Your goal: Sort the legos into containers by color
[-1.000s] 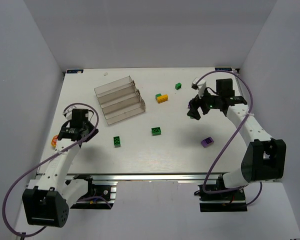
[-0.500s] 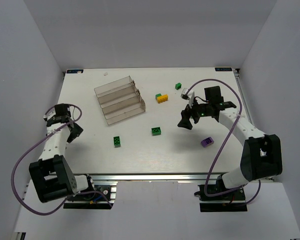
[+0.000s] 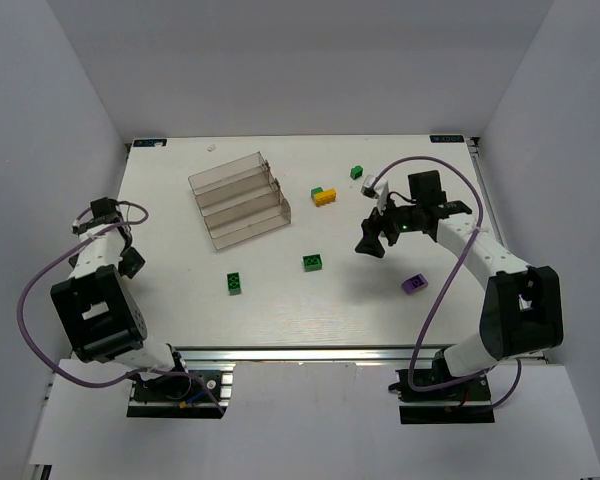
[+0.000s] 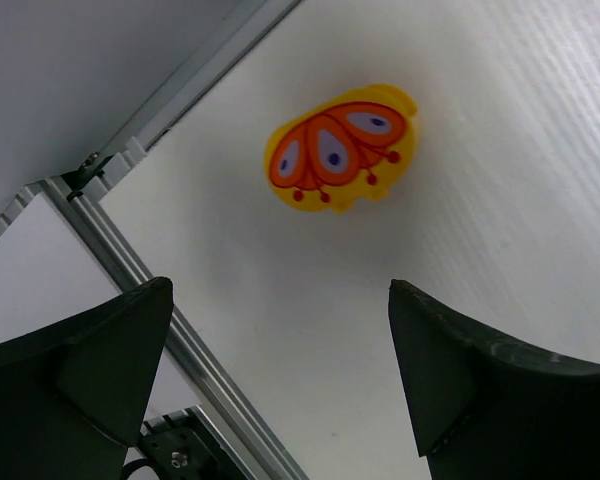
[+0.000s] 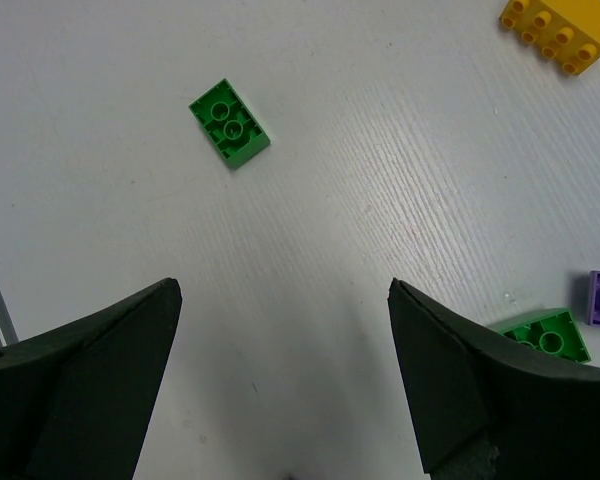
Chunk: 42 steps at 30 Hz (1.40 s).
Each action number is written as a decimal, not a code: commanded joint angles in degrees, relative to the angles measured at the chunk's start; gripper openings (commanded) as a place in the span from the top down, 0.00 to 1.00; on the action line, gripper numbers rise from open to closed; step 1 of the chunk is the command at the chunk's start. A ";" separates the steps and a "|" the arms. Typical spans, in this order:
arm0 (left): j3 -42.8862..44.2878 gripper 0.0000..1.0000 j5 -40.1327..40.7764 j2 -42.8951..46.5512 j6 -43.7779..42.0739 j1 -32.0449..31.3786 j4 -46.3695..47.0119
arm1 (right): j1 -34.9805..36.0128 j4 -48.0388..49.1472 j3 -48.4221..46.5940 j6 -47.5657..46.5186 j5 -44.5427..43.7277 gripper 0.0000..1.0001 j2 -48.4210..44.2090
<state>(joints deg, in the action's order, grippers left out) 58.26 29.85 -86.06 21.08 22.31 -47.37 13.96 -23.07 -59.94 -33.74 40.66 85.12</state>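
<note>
My left gripper [image 4: 280,290] sits far left of the clear stepped tray [image 3: 238,199], fingers spread wide, with a yellow-and-orange butterfly sticker [image 4: 340,148] showing between them. The legos lie on the table [image 3: 180,300] outside the tray. One green brick [image 3: 235,283] is on its near side and another green brick [image 3: 313,262] is near-right. A yellow brick [image 3: 325,196] lies just right, and a small green brick [image 3: 356,172] lies farther right. My right gripper [image 3: 370,243] hovers right of the tray, fingers spread, holding nothing. A purple brick [image 3: 414,284] lies farthest right.
</note>
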 commanded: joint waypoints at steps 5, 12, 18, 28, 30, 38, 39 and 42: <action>-2.27 0.02 -1.36 -1.20 -7.97 3.36 7.28 | 0.11 -5.49 -7.98 -3.97 -0.76 0.11 3.90; -2.63 0.03 -7.17 -6.47 -10.80 5.12 13.36 | 0.19 -10.41 -14.75 -2.83 -1.64 0.11 7.25; 0.45 0.11 -7.34 -12.80 -13.96 5.12 15.81 | 0.28 -12.26 -16.26 -2.39 -2.52 0.11 7.43; -1.65 0.15 -9.54 -14.32 -13.79 5.12 18.46 | 0.54 -12.97 -16.00 -3.18 -3.40 0.11 6.72; -2.71 0.18 -10.24 -13.70 -13.61 5.12 18.28 | 0.46 -12.70 -15.56 -2.92 -3.40 0.11 6.64; -5.00 0.43 -15.16 -10.71 -13.08 5.12 16.53 | 0.20 -11.39 -14.59 -2.65 -3.14 0.11 6.46; -4.91 0.49 -15.95 -10.27 -12.91 4.59 16.35 | 0.46 -11.30 -14.59 -2.65 -3.14 0.11 6.46; -4.03 0.59 -20.07 -9.13 -12.47 4.06 15.56 | 0.20 -10.68 -14.41 -2.39 -2.96 0.11 6.37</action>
<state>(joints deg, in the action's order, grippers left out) 55.46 17.65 -96.51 7.51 27.00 -27.77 14.02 -35.44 -74.15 -36.38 37.43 92.62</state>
